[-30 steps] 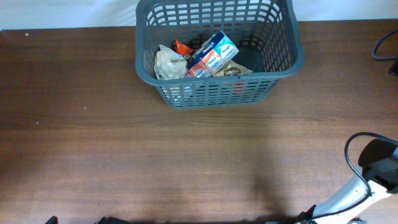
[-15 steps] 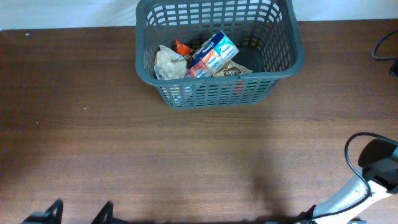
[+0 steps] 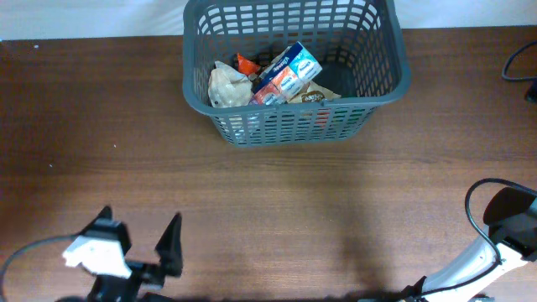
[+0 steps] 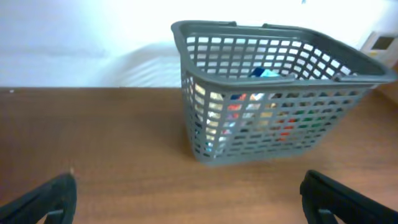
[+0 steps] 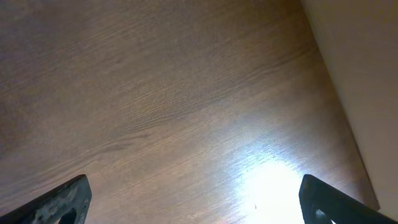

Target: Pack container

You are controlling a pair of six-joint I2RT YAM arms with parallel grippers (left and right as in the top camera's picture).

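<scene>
The container (image 3: pixel 285 107), a dark grey lattice basket, stands at the table's far middle. Inside lie a blue and white box (image 3: pixel 288 71), a crumpled white bag (image 3: pixel 226 85), a small orange item (image 3: pixel 245 63) and a brown packet (image 3: pixel 315 95). My left gripper (image 3: pixel 138 231) hovers open over bare wood near the front left, far from the basket. The left wrist view shows the container (image 4: pixel 273 134) at an angle, right of centre and reaching past the right jaw of the wide-open left gripper (image 4: pixel 189 202). My right gripper (image 5: pixel 196 205) is open over bare wood with nothing between its fingers; only its arm (image 3: pixel 470 268) shows overhead.
A black cable loop (image 3: pixel 478 201) curls by the right arm at the front right, and another cable (image 3: pixel 516 63) hangs at the far right edge. The right wrist view shows the table's edge (image 5: pixel 336 93) close on its right side.
My left gripper has come into the overhead view from the bottom edge and moved farther onto the table, still open. The basket and the right arm have not moved.
</scene>
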